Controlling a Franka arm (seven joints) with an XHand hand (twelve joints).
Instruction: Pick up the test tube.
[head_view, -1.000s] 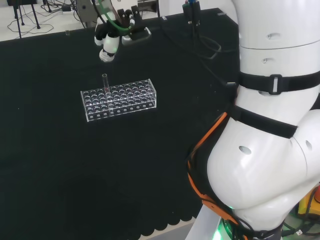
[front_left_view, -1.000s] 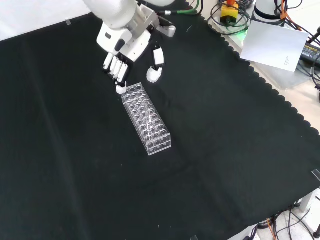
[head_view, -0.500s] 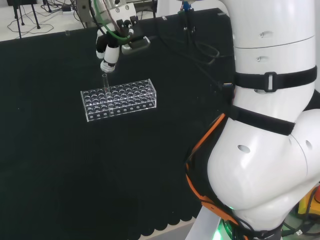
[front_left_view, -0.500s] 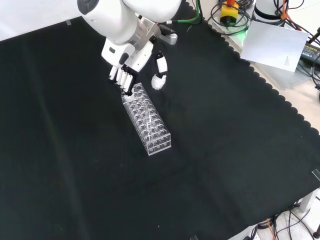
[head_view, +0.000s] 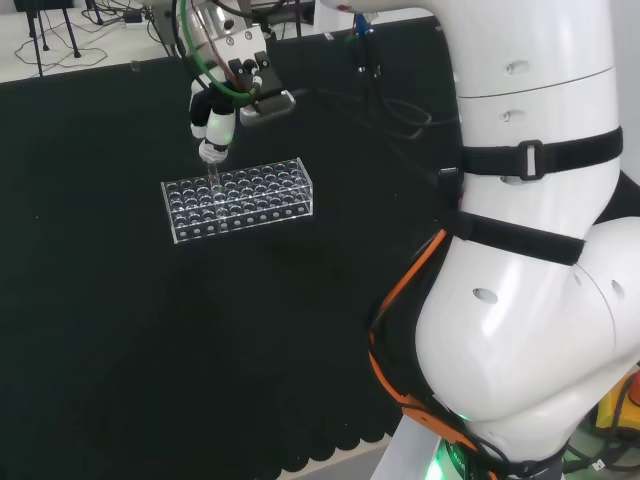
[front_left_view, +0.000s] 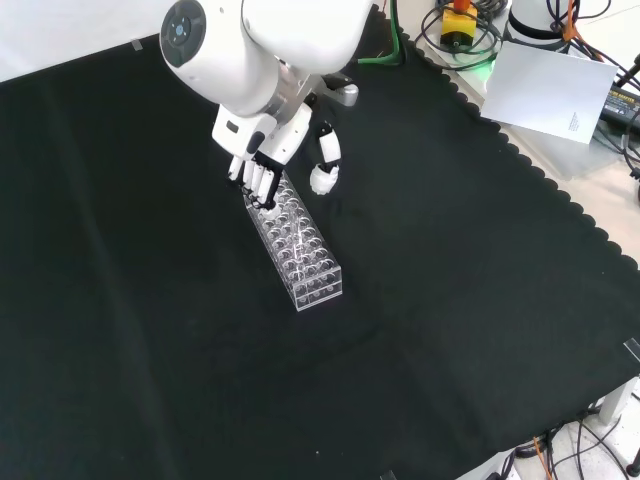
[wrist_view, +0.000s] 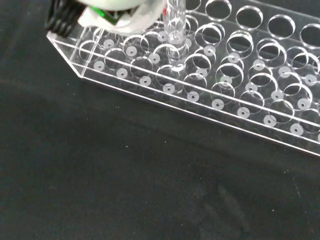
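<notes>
Hand (front_left_view: 262, 150) dropped over rack (front_left_view: 296, 238), fingers spread astride test tube (wrist_view: 176, 31) — pinch imminent, tube not gripped.

Clear rack (front_left_view: 300, 240) on black cloth (front_left_view: 150, 330), white paper (front_left_view: 545, 85) beyond

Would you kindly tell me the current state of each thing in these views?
test tube: upright in a rack hole, not lifted.
rack: flat on the cloth; other visible holes empty.
hand: just above the rack around the tube; whether it grips cannot be told.
</notes>
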